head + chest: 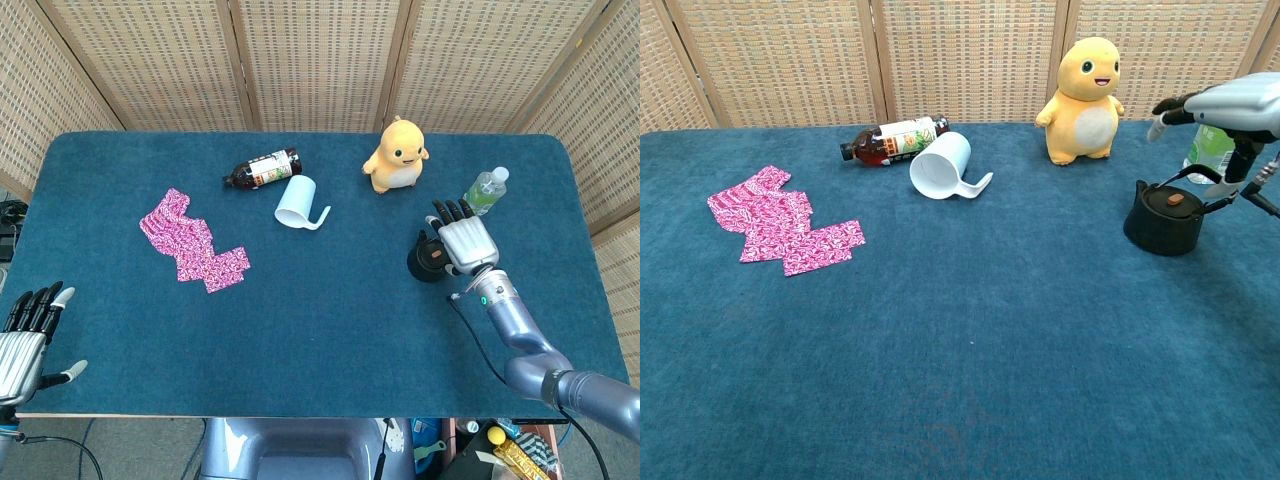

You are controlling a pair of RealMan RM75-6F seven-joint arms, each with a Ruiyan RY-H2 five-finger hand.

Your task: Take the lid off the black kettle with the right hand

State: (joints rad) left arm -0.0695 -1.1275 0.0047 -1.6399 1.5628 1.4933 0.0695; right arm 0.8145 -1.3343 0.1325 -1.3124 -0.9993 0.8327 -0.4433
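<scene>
1. right hand (1225,105) hangs at the right edge of the chest view, above the kettle (1164,217), fingers spread and extended, grasping nothing; thumb (1234,165) points down just beside the kettle's handle.
2. kettle stands upright at mid right of the frame, lid (1172,202) on, brown knob showing.
3. left hand (22,336) sits at the lower left corner of the head view, fingers apart, holding nothing.
4. plush (1082,99) stands upper right; water bottle (485,191) behind the right hand.
5. white cup (941,166) lies on its side upper centre, touching a dark bottle (892,139).
6. pink cloth (780,233) lies flat at left.
</scene>
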